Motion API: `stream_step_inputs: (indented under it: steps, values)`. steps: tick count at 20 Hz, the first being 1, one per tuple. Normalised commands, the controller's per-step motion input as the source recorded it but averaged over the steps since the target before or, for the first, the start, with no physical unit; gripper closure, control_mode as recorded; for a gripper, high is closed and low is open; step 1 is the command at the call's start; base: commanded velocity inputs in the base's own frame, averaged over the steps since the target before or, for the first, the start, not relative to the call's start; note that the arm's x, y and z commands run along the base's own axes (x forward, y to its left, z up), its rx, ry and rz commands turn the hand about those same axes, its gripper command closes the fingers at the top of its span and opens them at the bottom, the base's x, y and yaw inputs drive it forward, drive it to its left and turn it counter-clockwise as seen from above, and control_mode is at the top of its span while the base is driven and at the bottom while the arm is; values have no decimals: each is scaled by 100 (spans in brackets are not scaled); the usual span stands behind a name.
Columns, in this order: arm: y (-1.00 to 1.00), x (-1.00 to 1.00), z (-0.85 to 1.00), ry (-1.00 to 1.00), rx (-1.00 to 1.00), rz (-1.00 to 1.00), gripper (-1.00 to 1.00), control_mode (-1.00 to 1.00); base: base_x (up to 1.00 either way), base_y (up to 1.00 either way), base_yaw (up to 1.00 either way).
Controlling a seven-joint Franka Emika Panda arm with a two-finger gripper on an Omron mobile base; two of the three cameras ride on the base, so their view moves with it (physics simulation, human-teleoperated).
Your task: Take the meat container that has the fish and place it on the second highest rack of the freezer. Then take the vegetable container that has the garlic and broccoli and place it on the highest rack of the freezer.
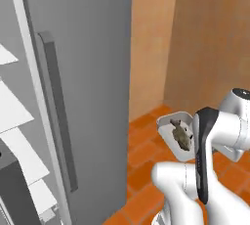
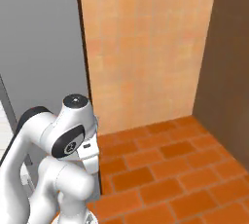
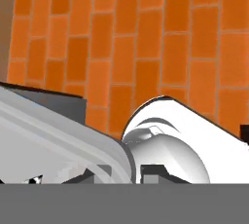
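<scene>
The meat container [image 1: 172,132] — a shallow white tray with rounded corners — hung tilted above the orange brick-tiled floor [image 1: 146,170], beside the arm, holding the small olive-brown fish [image 1: 181,135]. The end effector was pinched on its rim. Left stood the grey freezer door [image 1: 88,72], white shelves [image 1: 14,106] stacked beyond — the hand view showed the tray's grey-white rim [image 3: 58,140] close up.

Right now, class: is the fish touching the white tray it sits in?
Touching. The left base view shows the fish lying flat on the floor of the white tray, with no gap visible between them.
</scene>
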Motion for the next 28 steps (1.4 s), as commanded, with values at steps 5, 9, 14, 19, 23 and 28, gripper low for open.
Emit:
stream_step_inputs:
  steps: [5, 9, 14, 19, 23, 28]
  values:
    - [0, 0, 0, 0, 0, 0, 100, 100, 0, 5, 99]
    - [0, 0, 0, 0, 0, 0, 100, 100, -3, 36, 92]
    - [0, 0, 0, 0, 0, 0, 100, 100, 9, 78, 52]
    - [0, 0, 0, 0, 0, 0, 100, 100, 78, 38, 9]
    - [0, 0, 0, 0, 0, 0, 100, 100, -7, -24, 2]
    - [0, 0, 0, 0, 0, 0, 100, 100, -39, -34, 1]
